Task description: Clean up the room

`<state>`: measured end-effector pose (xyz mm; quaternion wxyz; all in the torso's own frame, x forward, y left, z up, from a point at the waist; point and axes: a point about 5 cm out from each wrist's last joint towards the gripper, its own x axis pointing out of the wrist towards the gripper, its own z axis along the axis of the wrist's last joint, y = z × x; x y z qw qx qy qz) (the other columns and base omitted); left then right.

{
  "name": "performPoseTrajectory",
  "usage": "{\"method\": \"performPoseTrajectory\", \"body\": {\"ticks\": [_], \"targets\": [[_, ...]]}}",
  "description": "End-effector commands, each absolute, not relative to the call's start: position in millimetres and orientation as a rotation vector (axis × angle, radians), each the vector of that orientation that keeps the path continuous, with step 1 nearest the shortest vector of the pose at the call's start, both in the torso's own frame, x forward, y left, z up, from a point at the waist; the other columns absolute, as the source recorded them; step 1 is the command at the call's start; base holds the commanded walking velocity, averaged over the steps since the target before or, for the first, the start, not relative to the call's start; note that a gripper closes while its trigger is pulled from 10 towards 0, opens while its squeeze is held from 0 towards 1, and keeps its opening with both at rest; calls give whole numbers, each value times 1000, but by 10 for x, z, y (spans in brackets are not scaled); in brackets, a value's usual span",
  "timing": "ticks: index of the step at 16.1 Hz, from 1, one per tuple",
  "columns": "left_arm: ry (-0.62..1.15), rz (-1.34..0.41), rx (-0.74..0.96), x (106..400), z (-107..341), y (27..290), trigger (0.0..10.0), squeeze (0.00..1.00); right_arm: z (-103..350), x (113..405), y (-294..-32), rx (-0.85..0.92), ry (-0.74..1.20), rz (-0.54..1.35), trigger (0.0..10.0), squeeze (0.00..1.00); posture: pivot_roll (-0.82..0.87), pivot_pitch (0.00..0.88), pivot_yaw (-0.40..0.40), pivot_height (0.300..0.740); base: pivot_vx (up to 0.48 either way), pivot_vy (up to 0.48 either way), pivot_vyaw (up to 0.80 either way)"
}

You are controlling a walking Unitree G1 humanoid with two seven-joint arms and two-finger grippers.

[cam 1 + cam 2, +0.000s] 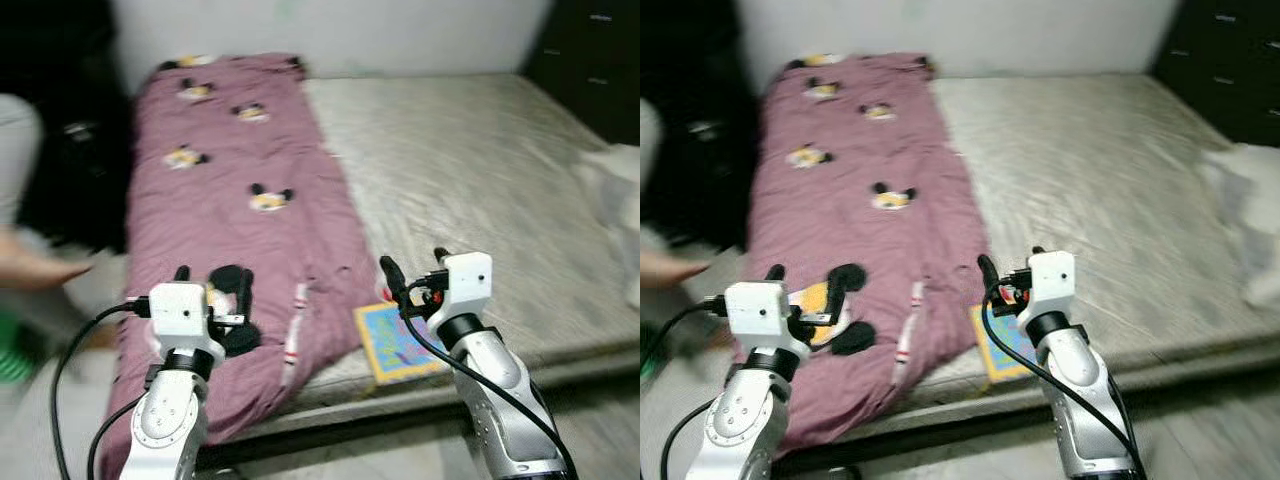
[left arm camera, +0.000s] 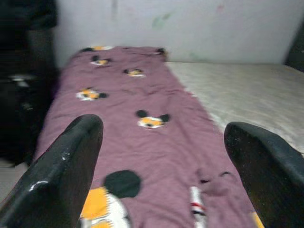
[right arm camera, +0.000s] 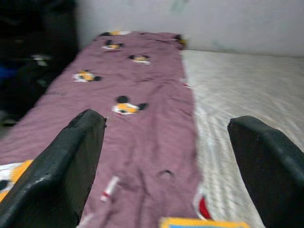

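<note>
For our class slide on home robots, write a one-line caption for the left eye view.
Both open grippers, left and right, hover over a bed's near edge, above a mauve cartoon-mouse blanket and a colourful book.

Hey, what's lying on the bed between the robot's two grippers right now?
In the left eye view, between the left gripper and the right gripper, the near end of the purple blanket drapes over the bed edge, with a colourful book beside it on the mattress.

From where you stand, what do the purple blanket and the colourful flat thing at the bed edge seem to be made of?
The purple blanket looks like soft matte woven cloth: it wrinkles, drapes over the bed edge and carries printed cartoon mouse heads. The colourful flat thing seems to be a thin book or card of paper: it lies stiff and flat with straight yellow borders. Blur leaves its finish open.
</note>
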<state>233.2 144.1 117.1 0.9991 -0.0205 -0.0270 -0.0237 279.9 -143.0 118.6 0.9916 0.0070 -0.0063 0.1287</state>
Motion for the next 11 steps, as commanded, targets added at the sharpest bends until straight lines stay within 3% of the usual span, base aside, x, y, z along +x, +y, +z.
{"method": "performPoseTrajectory", "body": {"ticks": [1, 4, 11], "targets": [[-64, -49, -35, 2329, 1206, 1420, 10000, 0, 1224, 2807, -1428, 6, -30, 272, 10000, 0, -29, 96, -48, 740, 0, 0, 719], [-64, -50, -36, 2329, 1204, 1414, 10000, 0, 1222, 2814, -1431, 5, -29, 273, 10000, 0, -29, 97, -49, 740, 0, 0, 506], [-64, -56, -42, 2329, 1204, 1403, 10000, 0, 1205, 2806, -1409, 4, -21, 280, 10000, 0, -29, 98, -48, 740, 0, -310, 0]]}}
